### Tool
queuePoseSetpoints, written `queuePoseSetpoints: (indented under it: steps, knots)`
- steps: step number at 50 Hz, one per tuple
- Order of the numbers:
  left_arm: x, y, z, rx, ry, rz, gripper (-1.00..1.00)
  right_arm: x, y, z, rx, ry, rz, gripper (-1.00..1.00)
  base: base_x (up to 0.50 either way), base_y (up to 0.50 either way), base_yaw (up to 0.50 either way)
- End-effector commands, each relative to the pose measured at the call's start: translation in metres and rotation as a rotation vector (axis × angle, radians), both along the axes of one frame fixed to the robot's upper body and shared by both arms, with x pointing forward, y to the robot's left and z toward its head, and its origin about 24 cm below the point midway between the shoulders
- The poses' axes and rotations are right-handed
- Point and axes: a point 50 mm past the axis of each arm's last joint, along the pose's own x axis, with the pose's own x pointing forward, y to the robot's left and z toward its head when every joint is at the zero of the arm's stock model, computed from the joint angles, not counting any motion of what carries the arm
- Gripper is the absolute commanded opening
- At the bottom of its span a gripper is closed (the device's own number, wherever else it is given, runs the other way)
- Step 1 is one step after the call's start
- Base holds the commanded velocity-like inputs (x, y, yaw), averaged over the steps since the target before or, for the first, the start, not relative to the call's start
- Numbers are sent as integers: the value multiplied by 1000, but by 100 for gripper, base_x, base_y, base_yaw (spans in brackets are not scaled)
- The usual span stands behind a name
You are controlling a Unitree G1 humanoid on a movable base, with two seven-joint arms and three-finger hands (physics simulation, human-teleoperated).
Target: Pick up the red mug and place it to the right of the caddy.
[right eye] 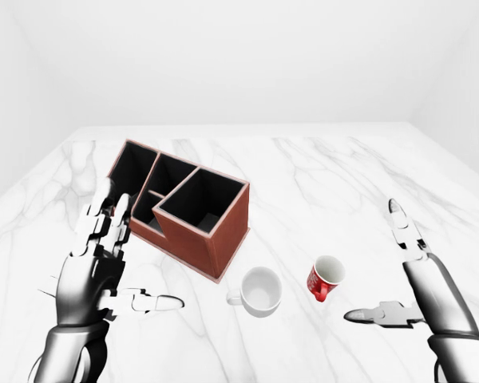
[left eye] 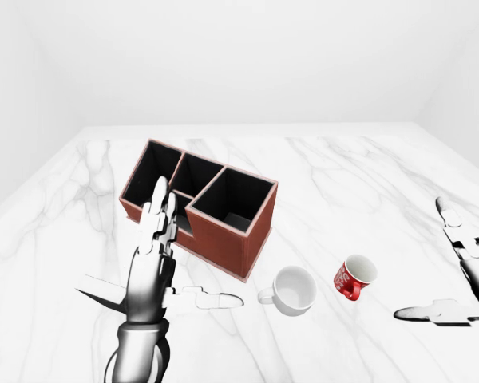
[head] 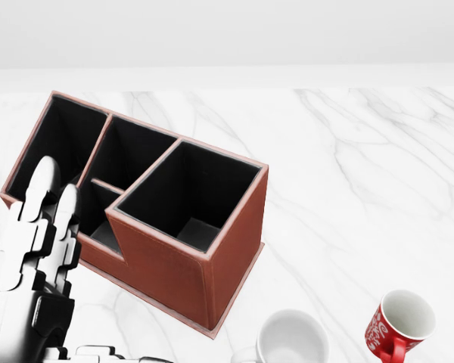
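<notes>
The red mug (left eye: pixel 354 277) with white lettering rests on the marble table (left eye: pixel 343 183), its mouth tipped up and to the right, its handle toward the view's bottom. It lies to the lower right of the red-brown caddy (left eye: pixel 223 243), which has black compartments. My right hand (right eye: pixel 375 263) is open to the right of the mug, fingers spread, and does not touch it. My left hand (right eye: pixel 128 255) is open and raised beside the caddy's left end, holding nothing.
A white mug (left eye: pixel 294 289) stands between the caddy and the red mug, handle to the left. White walls close the room beyond the table's top edge. Bare marble (left eye: pixel 367 207) extends to the right of the caddy.
</notes>
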Motion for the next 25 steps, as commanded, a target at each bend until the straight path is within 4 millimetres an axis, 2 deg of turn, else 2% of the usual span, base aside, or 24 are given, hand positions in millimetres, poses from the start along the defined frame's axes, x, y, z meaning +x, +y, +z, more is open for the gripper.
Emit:
queuePoseSetpoints:
  steps: [1,11,12,18,25]
  knots:
    - [-3,1,8,-11,-36,6,100,-19,-6,-19,-14,136,-110,100,0,0,0]
    - [-3,1,8,-12,-39,6,100,-12,-14,-16,-118,125,-69,100,0,0,0]
    - [-2,1,1,-11,-1,10,100,-12,-15,-16,-130,123,-62,100,0,0,0]
    - [-4,1,10,-12,-46,5,100,-7,-21,-9,-186,114,-69,100,0,0,0]
    - [-3,1,8,-11,-37,3,100,2,-28,1,-213,103,-82,100,0,0,0]
